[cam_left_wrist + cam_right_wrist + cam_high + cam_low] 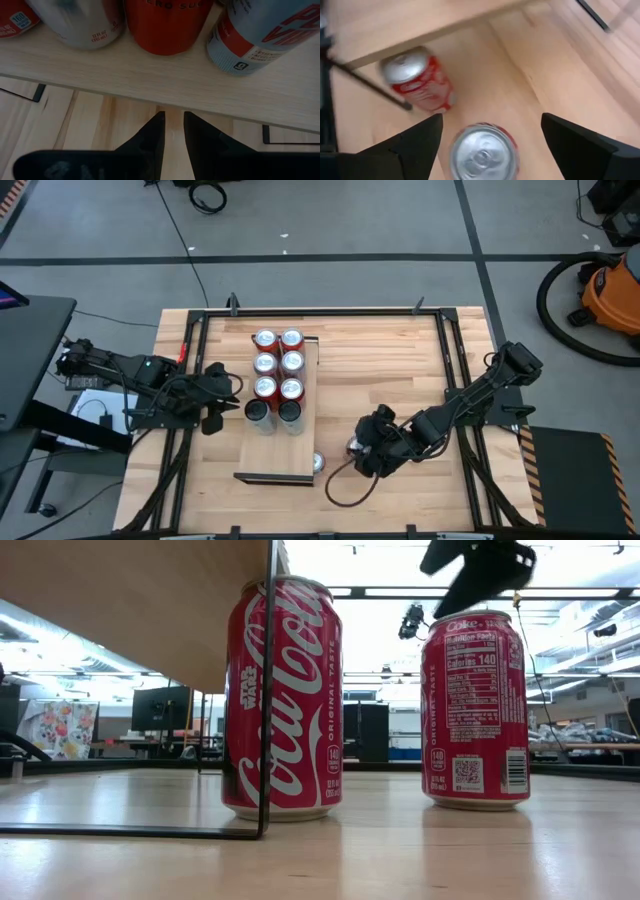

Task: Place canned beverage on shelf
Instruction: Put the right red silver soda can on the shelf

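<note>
The shelf [275, 455] is a pale board raised on a black wire frame [268, 690], and several cans [278, 365] stand on its far half. A red cola can [475, 705] stands upright on the tabletop to the right of the shelf. My right gripper [492, 117] hovers open just above it, one finger on either side, apart from it. A second red cola can [285, 700] stands on the tabletop at the shelf's near right corner, beside the wire leg. My left gripper [173, 117] is shut and holds nothing, pointing at the shelf's left edge [150, 75].
A black metal frame [450, 360] runs around the tabletop. A dark cable [345, 485] loops in the air near my right gripper. Bare wood lies to the right of the shelf and on its near half. An orange vacuum [610, 290] stands off the table.
</note>
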